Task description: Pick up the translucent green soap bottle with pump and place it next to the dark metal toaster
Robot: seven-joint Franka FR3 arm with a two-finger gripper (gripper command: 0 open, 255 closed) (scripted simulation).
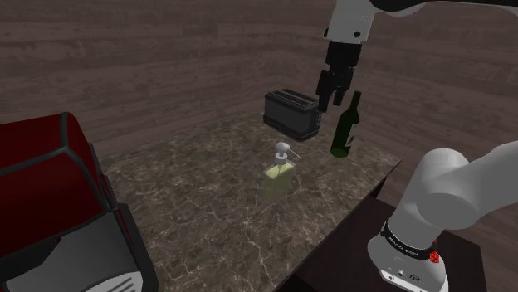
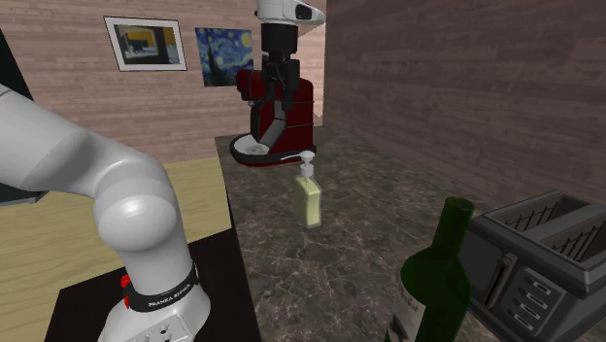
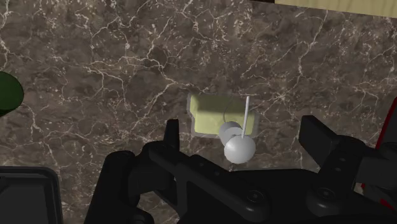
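Note:
The soap bottle (image 1: 280,175) is pale yellow-green and see-through, with a grey pump, and stands upright in the middle of the dark marble counter (image 1: 216,224). My gripper (image 1: 329,103) hangs open above the soap bottle. In the wrist view the soap bottle (image 3: 208,117) lies below, between my spread fingers (image 3: 172,135), untouched. The dark toaster (image 1: 292,114) sits at the counter's far side. From the second exterior view, the soap bottle (image 2: 309,197) stands below my gripper (image 2: 274,119), and the toaster (image 2: 544,255) is at the right.
A dark green wine bottle (image 1: 346,127) stands upright just right of the toaster, near the counter's edge. A red coffee machine (image 1: 58,207) takes up the counter's left end in the shoulder view. Two pictures (image 2: 146,43) hang on the wall.

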